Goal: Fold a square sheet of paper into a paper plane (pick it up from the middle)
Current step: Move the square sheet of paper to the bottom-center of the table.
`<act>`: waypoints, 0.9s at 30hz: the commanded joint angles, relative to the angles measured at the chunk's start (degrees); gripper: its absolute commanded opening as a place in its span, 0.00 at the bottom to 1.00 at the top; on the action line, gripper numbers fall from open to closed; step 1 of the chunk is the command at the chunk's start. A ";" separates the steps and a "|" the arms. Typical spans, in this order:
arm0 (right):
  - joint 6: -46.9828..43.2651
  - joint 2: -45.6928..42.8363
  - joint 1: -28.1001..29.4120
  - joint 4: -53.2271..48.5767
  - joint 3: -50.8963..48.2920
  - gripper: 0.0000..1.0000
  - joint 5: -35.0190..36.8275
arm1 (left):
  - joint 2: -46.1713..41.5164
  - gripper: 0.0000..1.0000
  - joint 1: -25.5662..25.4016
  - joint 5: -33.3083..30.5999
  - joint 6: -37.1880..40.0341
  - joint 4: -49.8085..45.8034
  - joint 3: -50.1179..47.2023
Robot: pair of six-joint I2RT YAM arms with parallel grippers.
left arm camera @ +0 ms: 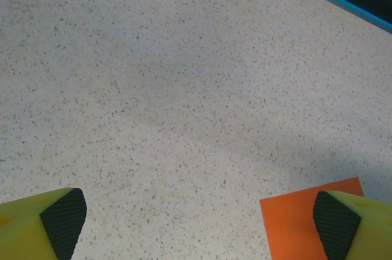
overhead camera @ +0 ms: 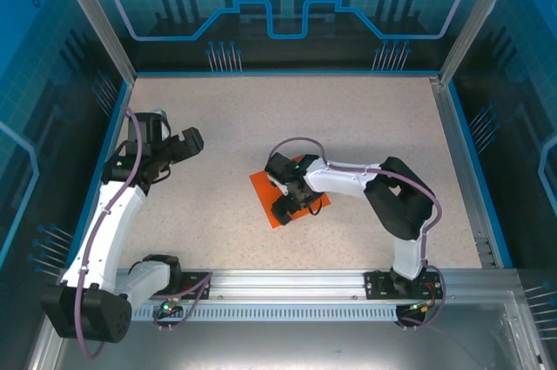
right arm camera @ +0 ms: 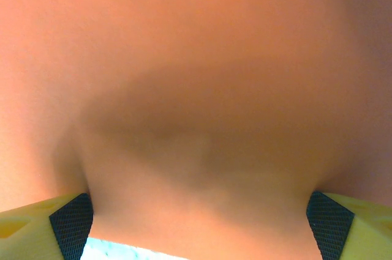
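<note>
The square sheet of paper is bright orange and lies flat on the speckled table, turned like a diamond near the middle. My right gripper is down on top of it, jaws spread wide. In the right wrist view the blurred orange sheet spans the whole gap between the black pads of the right gripper, very close to the camera. My left gripper hangs open over bare table at the left. In the left wrist view the left gripper holds nothing, and a corner of the sheet lies beside its right finger.
The table is walled by blue-edged panels on the left, back and right. A metal rail with both arm bases runs along the near edge. A blue wall strip crosses the top right of the left wrist view.
</note>
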 commanded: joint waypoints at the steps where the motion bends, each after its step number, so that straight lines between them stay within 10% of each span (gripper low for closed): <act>1: 4.25 -3.18 -0.18 -3.47 2.67 0.96 -3.19 | -0.07 0.99 -0.32 2.13 -1.47 -2.15 1.17; 15: 15.25 14.57 -3.58 -2.05 24.13 0.97 4.53 | 1.16 0.98 -0.33 2.08 -0.94 -2.35 -0.06; 27: 22.54 7.81 -5.06 -0.94 4.44 0.97 4.59 | 2.21 0.99 -0.33 3.05 -1.22 -1.98 -0.41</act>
